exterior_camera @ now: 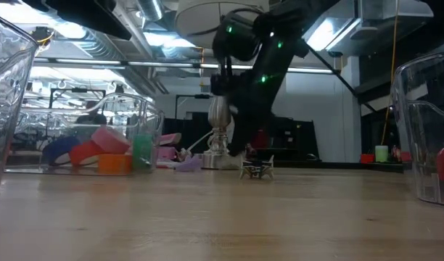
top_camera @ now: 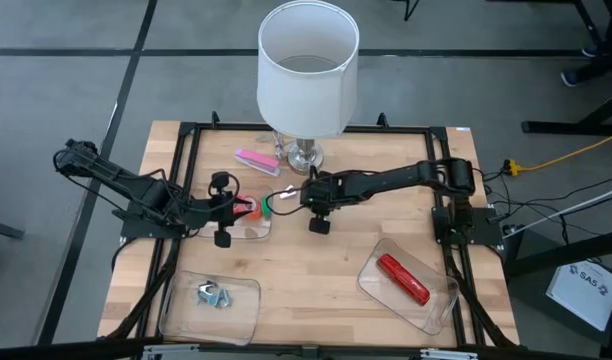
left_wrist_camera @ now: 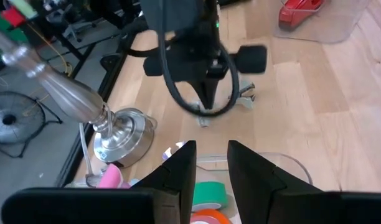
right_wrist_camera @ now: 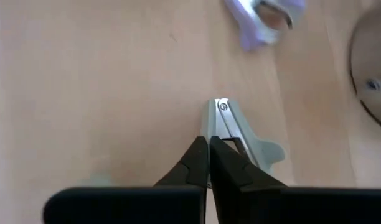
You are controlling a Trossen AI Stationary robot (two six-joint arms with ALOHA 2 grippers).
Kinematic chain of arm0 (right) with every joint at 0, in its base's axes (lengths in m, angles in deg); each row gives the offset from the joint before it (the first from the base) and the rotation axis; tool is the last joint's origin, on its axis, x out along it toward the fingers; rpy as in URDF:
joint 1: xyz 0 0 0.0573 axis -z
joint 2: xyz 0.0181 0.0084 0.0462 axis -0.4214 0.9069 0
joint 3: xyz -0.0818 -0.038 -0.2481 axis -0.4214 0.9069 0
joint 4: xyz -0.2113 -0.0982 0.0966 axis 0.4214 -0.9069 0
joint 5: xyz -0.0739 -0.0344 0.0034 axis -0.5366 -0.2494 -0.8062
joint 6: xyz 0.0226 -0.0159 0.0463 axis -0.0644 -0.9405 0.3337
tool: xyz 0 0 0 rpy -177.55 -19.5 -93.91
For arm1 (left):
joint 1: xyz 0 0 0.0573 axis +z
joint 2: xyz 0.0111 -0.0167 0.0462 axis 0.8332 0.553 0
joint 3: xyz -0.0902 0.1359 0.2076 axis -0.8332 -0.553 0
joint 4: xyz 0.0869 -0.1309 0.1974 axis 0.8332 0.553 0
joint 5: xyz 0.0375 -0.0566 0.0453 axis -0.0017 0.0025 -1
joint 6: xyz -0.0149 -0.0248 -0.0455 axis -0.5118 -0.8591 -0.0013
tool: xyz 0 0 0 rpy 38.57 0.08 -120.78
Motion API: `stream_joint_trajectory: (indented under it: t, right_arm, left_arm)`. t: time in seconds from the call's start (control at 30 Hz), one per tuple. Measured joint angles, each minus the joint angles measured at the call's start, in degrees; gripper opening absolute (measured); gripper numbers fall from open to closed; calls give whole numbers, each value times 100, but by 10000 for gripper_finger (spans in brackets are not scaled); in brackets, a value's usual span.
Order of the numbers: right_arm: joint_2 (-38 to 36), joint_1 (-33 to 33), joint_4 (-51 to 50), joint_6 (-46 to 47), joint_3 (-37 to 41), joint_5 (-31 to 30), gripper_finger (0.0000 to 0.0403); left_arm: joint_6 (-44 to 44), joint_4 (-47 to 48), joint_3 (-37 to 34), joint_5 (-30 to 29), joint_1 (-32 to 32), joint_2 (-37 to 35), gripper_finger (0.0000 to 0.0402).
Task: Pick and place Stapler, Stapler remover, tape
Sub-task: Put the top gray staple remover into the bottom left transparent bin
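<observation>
The right end effector [right_wrist_camera: 209,163] is down at the middle of the wooden worktop [top_camera: 306,270], its dark fingers pressed together at the edge of a small silver-grey metal staple remover [right_wrist_camera: 231,134] that lies flat on the wood — whether the tips actually pinch it cannot be told. A second, lilac-handled staple remover [right_wrist_camera: 265,18] lies near it, beside the base of the white-shaded table lamp [top_camera: 306,70]. The left end effector [left_wrist_camera: 210,168] hangs partly open and empty over a clear plastic tray [top_camera: 256,232] holding the small coloured tape rolls [exterior_camera: 106,154] — green, orange, red, pink and blue. The long red stapler [top_camera: 403,279] rests in another clear tray [top_camera: 371,285] near the right front corner, and a pink stapler [top_camera: 256,160] lies just left of the lamp.
</observation>
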Motion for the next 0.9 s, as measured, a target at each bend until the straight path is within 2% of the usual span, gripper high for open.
stream_joint_trajectory:
  t: [0.4, 0.67, 0.77, 0.9]
  right_arm:
    - [-1045, 86, 431, -367, 0, 1108, 2]
    - [-1595, 86, 934, -609, -7, 1666, 2]
    - [-1660, 86, 1132, -609, -7, 1719, 2]
    - [-1665, 85, 1489, -611, -7, 2273, 3]
  left_arm:
    - [1554, -553, 0, 10, 0, 0, 98]
    - [2691, -1168, 0, 186, -2, 68, 159]
    - [3412, -1501, 0, 176, 0, 224, 184]
    - [4591, -2107, 0, 59, 23, 677, 207]
